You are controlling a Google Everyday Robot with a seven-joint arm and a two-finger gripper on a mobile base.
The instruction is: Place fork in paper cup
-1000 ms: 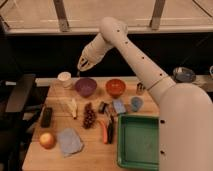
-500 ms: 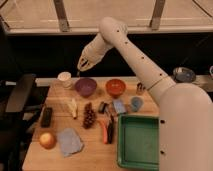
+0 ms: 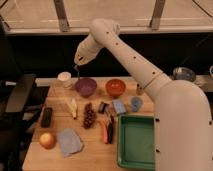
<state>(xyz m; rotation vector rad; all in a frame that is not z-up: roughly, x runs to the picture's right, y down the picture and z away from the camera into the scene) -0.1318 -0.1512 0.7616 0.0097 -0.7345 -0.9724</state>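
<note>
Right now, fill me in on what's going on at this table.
The robot's one arm reaches over the far left end of the wooden table. Its gripper is shut on the fork, which hangs down from it, above the gap between the paper cup and the purple bowl. The fork is not in the cup yet. The cup stands upright at the back left corner. The orange bowl and green tray sit apart from the arm.

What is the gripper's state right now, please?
Gripper: shut, apparently holding the fork, raised between the paper cup and the purple bowl.
</note>
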